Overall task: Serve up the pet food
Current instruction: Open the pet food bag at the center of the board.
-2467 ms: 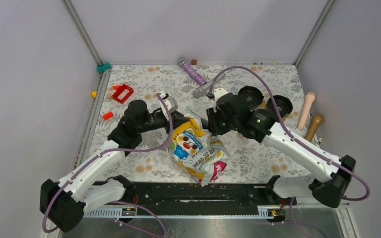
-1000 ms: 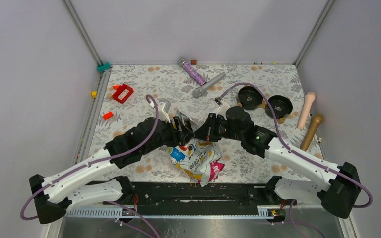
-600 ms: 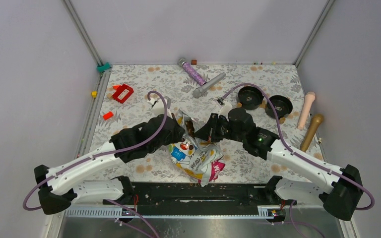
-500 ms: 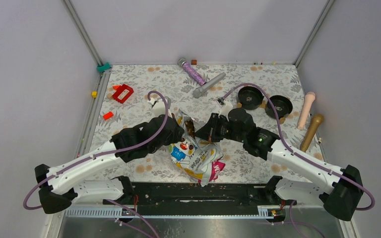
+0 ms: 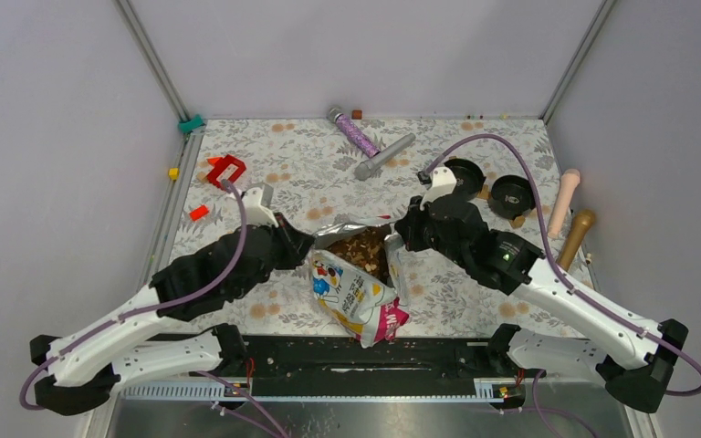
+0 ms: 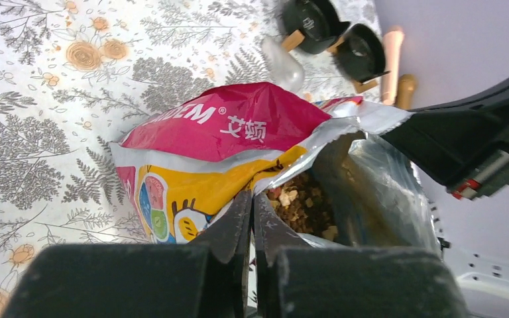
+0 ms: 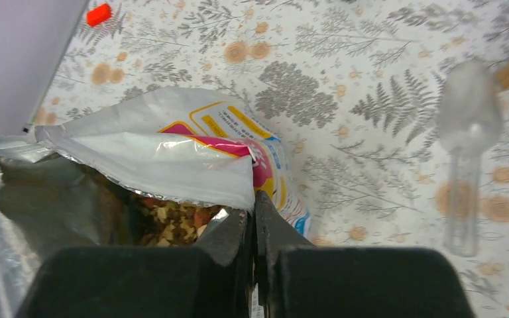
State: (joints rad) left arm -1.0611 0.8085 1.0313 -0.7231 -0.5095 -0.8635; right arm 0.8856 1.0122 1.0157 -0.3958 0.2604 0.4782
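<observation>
Jaws on both sides clamped tight on the bag [image 5: 351, 294] mouth.
I see the left gripper [image 6: 252, 199] pinching one lip, the right gripper [image 7: 252, 213] pinching the other, kibble [image 5: 365, 248] showing between.

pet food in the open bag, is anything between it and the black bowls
Yes: the right gripper, pinching the bag rim, and its arm lie between the pet food and the bowls; a clear scoop lies there too.
</observation>
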